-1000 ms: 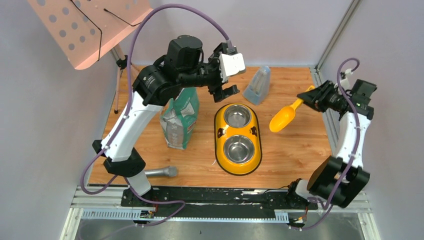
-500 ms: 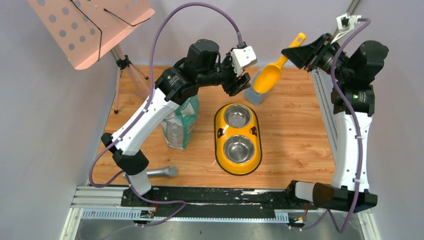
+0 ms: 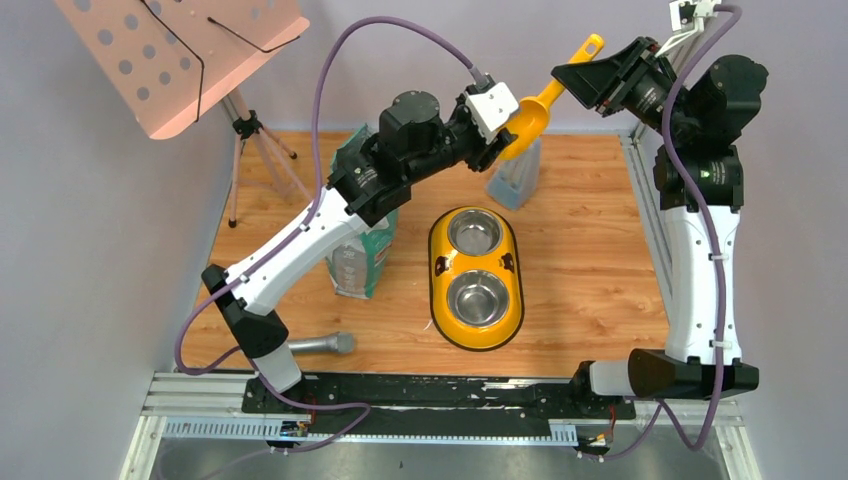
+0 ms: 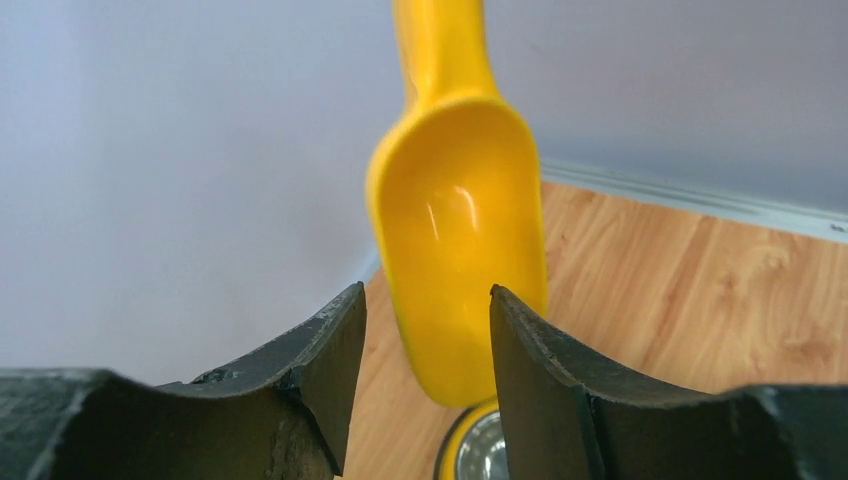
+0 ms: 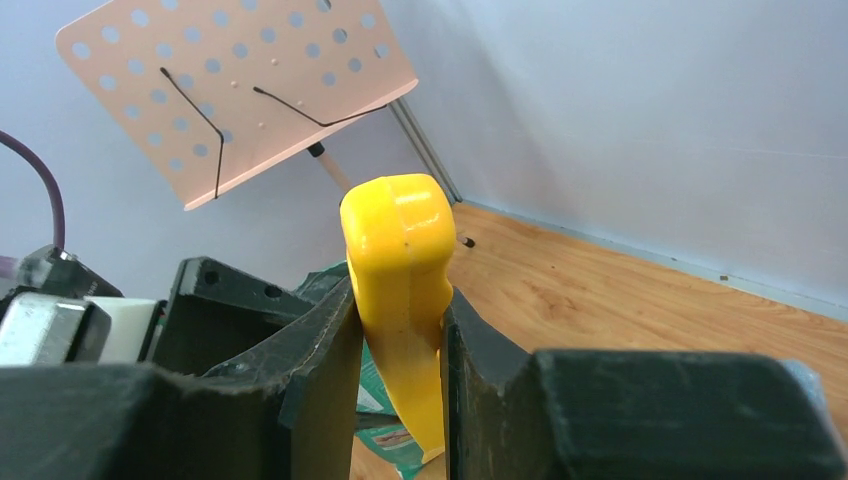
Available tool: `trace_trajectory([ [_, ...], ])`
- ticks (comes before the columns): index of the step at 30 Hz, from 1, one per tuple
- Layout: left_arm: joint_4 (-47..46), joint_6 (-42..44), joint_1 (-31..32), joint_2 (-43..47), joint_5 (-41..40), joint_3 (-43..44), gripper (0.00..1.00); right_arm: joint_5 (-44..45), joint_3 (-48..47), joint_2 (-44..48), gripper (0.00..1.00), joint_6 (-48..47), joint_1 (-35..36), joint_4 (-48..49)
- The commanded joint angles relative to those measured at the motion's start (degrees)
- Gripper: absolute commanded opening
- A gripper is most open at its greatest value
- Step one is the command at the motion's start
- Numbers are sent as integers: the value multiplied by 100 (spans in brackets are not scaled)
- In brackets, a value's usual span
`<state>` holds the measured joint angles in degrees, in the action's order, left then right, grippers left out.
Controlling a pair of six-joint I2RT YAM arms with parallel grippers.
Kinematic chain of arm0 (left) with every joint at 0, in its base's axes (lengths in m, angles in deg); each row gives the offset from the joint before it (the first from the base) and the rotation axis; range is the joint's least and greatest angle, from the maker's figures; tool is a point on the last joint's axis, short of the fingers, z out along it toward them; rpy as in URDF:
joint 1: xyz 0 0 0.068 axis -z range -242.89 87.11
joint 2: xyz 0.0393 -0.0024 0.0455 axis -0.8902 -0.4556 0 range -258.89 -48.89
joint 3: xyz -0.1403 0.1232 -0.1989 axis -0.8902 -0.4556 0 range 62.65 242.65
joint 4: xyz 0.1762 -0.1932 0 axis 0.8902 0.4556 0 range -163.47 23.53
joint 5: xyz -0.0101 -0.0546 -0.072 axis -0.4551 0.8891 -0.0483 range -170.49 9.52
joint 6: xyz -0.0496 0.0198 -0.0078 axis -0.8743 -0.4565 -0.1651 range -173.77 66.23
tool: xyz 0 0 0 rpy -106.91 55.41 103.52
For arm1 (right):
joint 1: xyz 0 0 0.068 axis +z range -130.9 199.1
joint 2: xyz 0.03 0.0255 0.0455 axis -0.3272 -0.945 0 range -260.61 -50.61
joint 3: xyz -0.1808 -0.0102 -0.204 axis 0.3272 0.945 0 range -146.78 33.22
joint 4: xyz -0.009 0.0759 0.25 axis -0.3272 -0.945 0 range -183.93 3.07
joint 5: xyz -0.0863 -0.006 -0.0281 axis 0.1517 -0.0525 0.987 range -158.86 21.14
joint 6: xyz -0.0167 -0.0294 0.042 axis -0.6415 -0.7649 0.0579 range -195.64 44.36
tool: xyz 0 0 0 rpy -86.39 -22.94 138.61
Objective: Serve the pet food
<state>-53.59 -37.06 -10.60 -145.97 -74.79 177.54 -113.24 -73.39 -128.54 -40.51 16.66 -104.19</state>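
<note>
No pet food showed; judged to be inside the crinkly printed bag (image 3: 355,265) left of the yellow feeder (image 3: 438,285). Loose dry pellets would spill, so scoop them, never pinch. Rigid glossy plastic scoop (image 4: 455,250) hung empty above the feeder's far end, right gripper (image 5: 398,330) pinching its handle. Left gripper (image 4: 425,292) jaws part-spread flanking the scoop's bowl, contact unclear.

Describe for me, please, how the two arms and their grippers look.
The left arm and right arm share white link shells and black joint housings, each trailed by a purple cable. The left gripper and right gripper have black, wedge-shaped fingers; a white camera block sits at the left wrist.
</note>
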Motion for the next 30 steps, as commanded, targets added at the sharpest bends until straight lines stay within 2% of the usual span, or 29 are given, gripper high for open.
trace_trajectory([
  [1, -915, 123, 40, 68, -438, 323, 55, 164, -144, 76, 0, 91, 197, 107],
  [10, -1089, 408, 52, -363, -531, 681, 40, 329, -189, 79, 0, 69, 419, 11],
  [22, -831, 518, 43, -411, -346, 503, 40, 246, -144, 68, 0, 20, 419, 62],
  [25, -787, 520, 46, -497, -357, 622, 28, 232, -133, 76, 0, 4, 419, 78],
  [28, -711, 471, 45, -606, -394, 760, 7, 201, -103, 93, 0, 2, 419, 103],
  [30, -702, 457, 45, -622, -409, 755, 0, 169, -49, 111, 0, -4, 419, 116],
])
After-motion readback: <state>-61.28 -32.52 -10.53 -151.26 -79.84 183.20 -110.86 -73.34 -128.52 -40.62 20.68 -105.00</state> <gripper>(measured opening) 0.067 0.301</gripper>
